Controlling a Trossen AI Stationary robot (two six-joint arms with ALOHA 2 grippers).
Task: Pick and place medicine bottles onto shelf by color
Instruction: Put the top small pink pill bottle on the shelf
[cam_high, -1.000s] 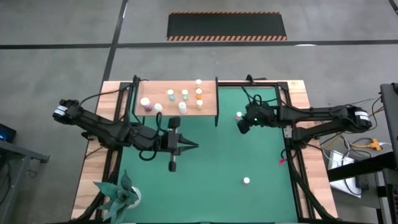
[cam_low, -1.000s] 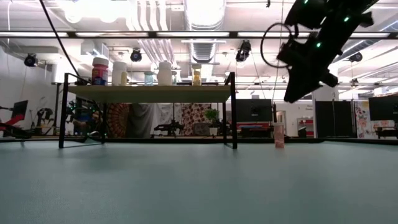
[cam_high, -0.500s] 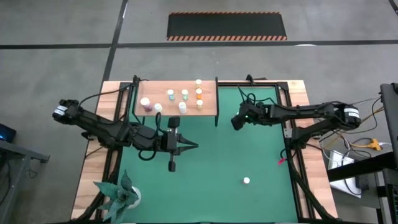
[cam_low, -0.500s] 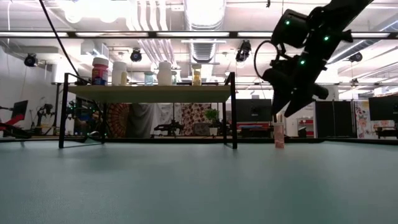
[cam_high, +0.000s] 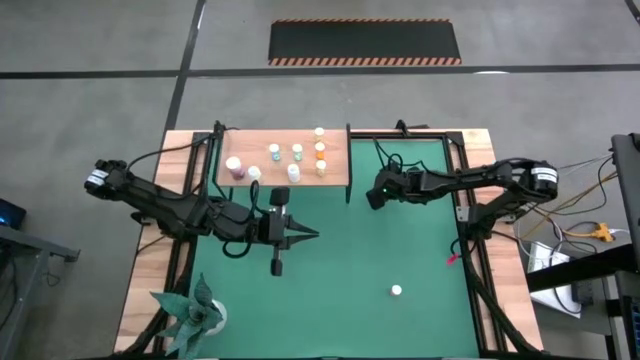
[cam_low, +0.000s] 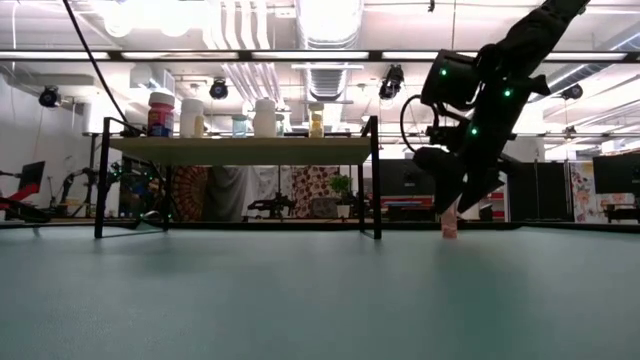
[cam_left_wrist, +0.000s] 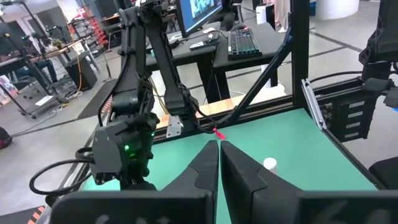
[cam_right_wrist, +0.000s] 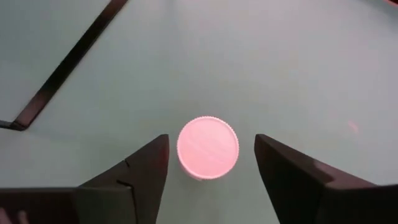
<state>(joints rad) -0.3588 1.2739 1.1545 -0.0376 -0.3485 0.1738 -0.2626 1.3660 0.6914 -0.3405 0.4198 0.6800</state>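
High view: The right gripper (cam_high: 377, 193) had moved in from farther right and now sat over the bottle, which it hid. The left gripper (cam_high: 306, 235) waited, shut and empty, near the shelf (cam_high: 283, 160).
Low view: The right gripper (cam_low: 458, 200) had dropped down around the pink bottle (cam_low: 449, 226), ready for a grab.
Right wrist view: Both fingers (cam_right_wrist: 137, 171) stood wide apart, beside the bottle's cap (cam_right_wrist: 208, 147), not touching. The bottle's body was hidden below the cap.

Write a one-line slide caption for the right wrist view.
Open right gripper straddles the pink bottle standing on the green mat.
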